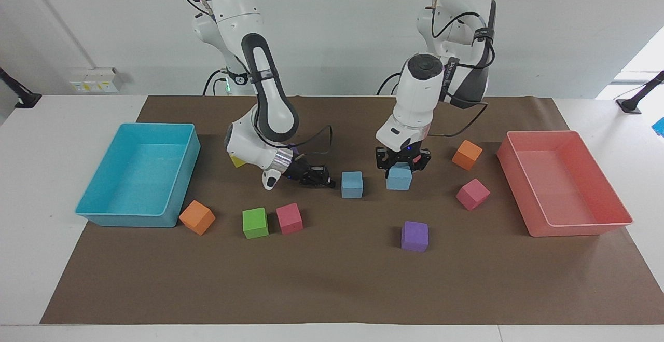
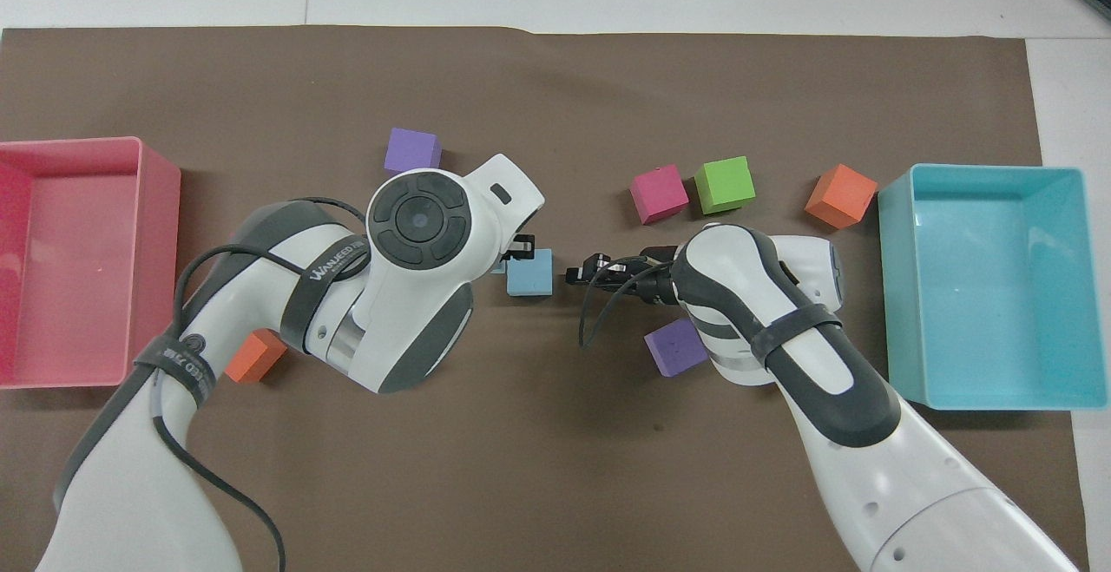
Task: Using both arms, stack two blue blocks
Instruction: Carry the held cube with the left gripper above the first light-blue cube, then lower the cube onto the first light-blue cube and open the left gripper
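One blue block (image 1: 352, 184) sits on the brown mat near the table's middle; it also shows in the overhead view (image 2: 529, 272). My left gripper (image 1: 402, 164) is shut on the second blue block (image 1: 399, 178) and holds it well above the mat, beside the first block toward the left arm's end. In the overhead view the left arm's wrist (image 2: 421, 220) covers nearly all of the held block. My right gripper (image 1: 322, 178) hangs low over the mat, close to the resting block on the right arm's side, and also shows in the overhead view (image 2: 580, 274).
A turquoise tray (image 1: 137, 218) stands at the right arm's end, a pink tray (image 1: 570, 226) at the left arm's end. Loose cubes lie around: purple (image 1: 414, 236), magenta (image 1: 472, 193), orange (image 1: 467, 154), green (image 1: 255, 222), magenta (image 1: 289, 218), orange (image 1: 197, 217).
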Robot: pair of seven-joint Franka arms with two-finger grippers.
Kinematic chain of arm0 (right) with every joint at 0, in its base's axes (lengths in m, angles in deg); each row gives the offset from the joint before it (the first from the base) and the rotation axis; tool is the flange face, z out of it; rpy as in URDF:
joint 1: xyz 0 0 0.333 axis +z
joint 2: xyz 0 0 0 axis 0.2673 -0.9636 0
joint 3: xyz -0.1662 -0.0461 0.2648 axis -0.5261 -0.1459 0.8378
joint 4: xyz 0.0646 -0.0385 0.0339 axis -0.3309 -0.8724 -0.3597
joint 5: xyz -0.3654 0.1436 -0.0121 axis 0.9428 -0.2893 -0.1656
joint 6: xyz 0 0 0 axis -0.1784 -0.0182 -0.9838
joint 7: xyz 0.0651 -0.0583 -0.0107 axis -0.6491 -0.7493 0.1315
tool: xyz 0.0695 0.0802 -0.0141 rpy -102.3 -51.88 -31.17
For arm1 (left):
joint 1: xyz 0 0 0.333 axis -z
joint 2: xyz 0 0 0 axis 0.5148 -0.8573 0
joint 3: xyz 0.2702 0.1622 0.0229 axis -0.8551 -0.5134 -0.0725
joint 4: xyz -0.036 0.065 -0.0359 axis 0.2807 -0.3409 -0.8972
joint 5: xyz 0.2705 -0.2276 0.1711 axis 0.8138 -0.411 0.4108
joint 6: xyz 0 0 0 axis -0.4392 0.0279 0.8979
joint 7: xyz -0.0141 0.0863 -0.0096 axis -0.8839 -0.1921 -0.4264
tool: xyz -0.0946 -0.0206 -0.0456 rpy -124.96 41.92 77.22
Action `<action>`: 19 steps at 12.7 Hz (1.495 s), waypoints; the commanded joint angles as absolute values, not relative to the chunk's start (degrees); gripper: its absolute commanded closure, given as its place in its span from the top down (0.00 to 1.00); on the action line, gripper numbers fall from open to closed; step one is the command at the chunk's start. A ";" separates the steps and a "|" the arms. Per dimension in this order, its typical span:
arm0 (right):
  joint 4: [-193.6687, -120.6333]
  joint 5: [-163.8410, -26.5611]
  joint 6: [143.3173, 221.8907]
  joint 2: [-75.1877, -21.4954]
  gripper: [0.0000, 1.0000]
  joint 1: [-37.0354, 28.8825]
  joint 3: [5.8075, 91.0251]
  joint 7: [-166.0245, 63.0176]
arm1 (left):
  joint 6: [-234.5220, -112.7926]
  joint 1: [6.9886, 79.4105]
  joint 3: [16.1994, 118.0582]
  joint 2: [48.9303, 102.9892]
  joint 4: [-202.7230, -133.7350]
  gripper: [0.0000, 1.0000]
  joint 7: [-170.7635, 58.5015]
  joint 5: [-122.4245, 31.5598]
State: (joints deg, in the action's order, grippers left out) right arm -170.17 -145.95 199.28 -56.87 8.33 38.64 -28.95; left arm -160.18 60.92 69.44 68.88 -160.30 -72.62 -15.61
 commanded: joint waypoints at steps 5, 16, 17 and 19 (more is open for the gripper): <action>-170.73 -147.84 200.27 -56.73 0.00 8.23 38.93 -26.72 | -162.19 65.00 68.58 63.87 -156.15 0.31 -77.86 -16.16; -170.73 -147.84 200.27 -56.73 0.00 8.23 38.93 -26.72 | -161.05 66.49 68.67 64.75 -158.52 0.44 -77.78 -16.25; -170.73 -147.84 200.27 -56.73 0.00 8.23 38.93 -26.72 | -160.96 66.49 68.67 64.75 -158.52 0.45 -77.78 -16.25; -170.73 -147.84 200.27 -56.73 0.00 8.23 38.93 -26.72 | -160.78 66.49 68.67 65.10 -159.48 0.45 -77.78 -16.25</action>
State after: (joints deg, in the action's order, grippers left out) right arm -170.20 -145.95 199.28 -56.87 8.33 38.64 -28.95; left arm -161.40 65.25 69.67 64.24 -158.09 -77.28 -15.76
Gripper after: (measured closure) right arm 0.991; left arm 0.423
